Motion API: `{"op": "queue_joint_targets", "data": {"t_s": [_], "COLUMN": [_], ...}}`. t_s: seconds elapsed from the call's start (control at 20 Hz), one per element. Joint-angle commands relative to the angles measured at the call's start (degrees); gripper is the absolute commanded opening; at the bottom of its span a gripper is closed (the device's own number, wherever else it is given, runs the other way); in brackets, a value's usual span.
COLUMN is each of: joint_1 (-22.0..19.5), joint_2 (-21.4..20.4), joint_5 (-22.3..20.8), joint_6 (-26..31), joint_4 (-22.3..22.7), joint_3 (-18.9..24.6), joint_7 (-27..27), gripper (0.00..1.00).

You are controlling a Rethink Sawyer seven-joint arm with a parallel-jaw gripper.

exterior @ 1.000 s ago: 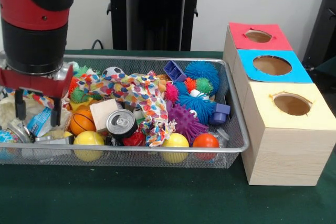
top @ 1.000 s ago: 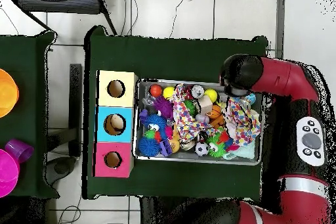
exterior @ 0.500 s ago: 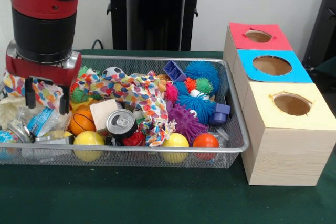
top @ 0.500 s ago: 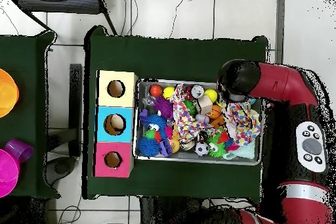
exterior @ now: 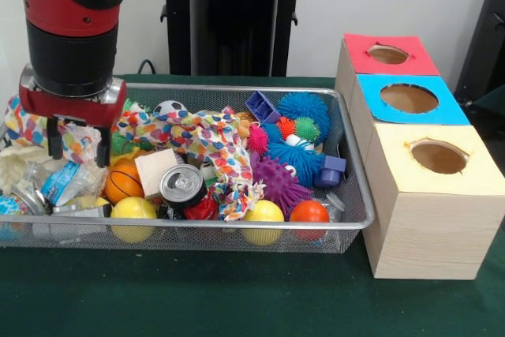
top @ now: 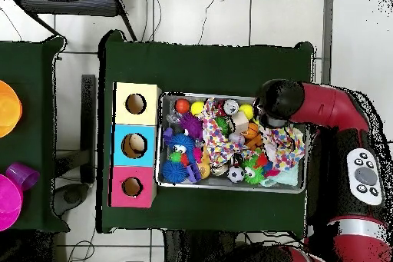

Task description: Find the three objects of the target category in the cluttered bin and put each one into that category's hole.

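One tool, now slightly lower above the bin.

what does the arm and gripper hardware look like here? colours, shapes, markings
Front view: the arm is a thick round column, glossy red above a black band, ending in a red flange with a silver rim. The gripper has two thin dark fingers. Overhead view: red curved links, black joint caps, a grey button panel and a silver ring.
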Motion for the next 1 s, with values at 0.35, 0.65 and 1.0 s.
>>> {"op": "queue_joint_targets", "data": {"t_s": [0.35, 0.65, 1.0], "joint_1": [-3.3, -2.9, -3.2], "joint_2": [1.0, 0.4, 1.0], "joint_5": [-6.6, -7.3, -7.7], "joint_6": [-10.2, -10.2, -11.4], "joint_4": [9.6, 9.1, 10.3], "joint_3": [-0.2, -0.4, -0.6], "joint_7": [-2.2, -1.0, 0.5], "gripper": [1.00, 1.00, 1.00]}}
